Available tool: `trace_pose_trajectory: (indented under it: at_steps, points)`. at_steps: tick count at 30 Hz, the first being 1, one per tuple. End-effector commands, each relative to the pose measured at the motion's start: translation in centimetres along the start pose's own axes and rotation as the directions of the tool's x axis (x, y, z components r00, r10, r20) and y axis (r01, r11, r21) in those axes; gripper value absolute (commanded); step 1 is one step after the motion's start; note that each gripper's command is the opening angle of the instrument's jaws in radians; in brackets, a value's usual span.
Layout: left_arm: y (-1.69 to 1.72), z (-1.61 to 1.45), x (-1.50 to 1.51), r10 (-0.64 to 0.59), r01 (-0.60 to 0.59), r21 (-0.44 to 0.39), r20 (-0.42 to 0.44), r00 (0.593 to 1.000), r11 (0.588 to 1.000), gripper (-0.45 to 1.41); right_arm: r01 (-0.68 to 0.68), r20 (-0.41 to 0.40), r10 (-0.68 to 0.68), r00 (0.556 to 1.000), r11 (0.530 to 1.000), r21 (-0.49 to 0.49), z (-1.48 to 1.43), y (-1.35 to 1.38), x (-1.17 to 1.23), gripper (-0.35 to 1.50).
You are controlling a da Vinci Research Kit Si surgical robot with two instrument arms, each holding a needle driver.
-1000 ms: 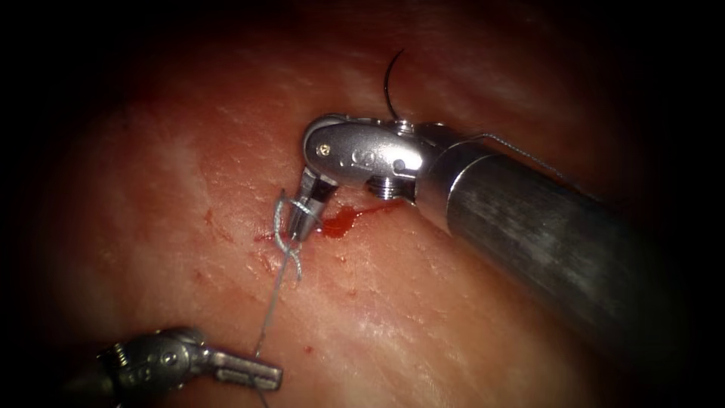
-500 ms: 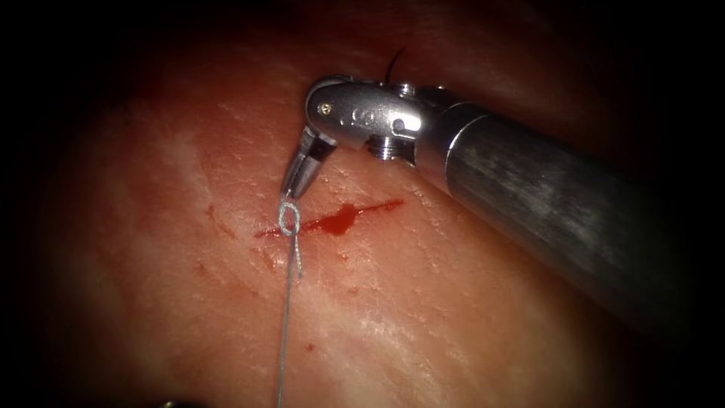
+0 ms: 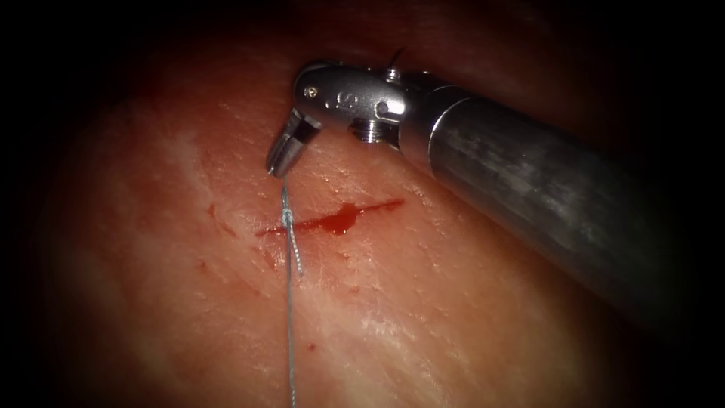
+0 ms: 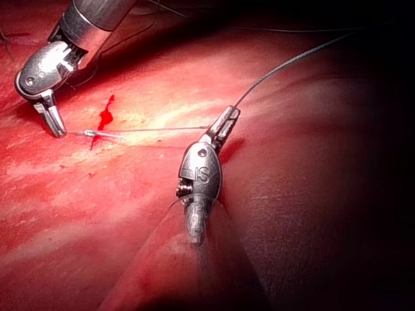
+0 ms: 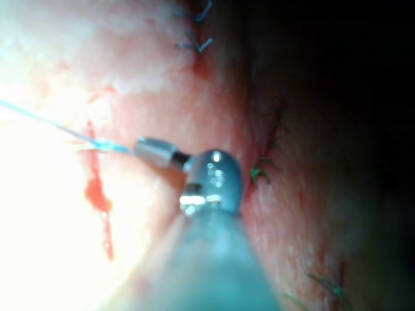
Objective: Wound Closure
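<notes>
looking down the endoscope from my remote seat, the right tool (image 3: pixel 274 169) comes in from 3 o'clock and bends down toward 7. its fingers (image 3: pixel 285 148) are pressed narrow, and the short tail of the thread (image 3: pixel 289 317) runs up to their tip. in the right wrist view the tail goes straight into the closed tip, so i'd say they're pinching it.

the knot (image 3: pixel 288 219) sits at the left end of the cut (image 3: pixel 377 205), with a small pool of red fluid (image 3: pixel 341 220) just beside it at 3 o'clock. from the knot the long strand drops straight toward 6 o'clock across the tissue (image 3: pixel 423 302).

in the left wrist view the left tool (image 4: pixel 225 122) has its fingers (image 4: pixel 221 128) shut on that strand. one side is stretched taut to the knot and the other trails off behind the tool.

neither tool has the needle (image 3: pixel 396 54). a thin dark bit of its curve peeks out behind the right tool's wrist, around 12 o'clock from the cut. can't tell whether any of it is in the tissue.
</notes>
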Motion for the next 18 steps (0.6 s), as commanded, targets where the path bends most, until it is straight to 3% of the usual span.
trace_pose_trajectory:
  at_steps: [1,18]
  points:
    - [0.04,0.08,-0.13,-0.003,0.003,-0.002,-0.001,1.0,1.0,-0.45,-0.006,0.006,0.006,1.0,1.0,-0.013,-0.06,0.11,-0.04,-0.35]
    - [0.22,0.24,-0.35,-0.036,0.036,-0.038,-0.002,0.999,0.999,-0.45,-0.045,0.037,0.05,0.998,0.991,-0.125,-0.24,0.3,-0.1,-0.35]
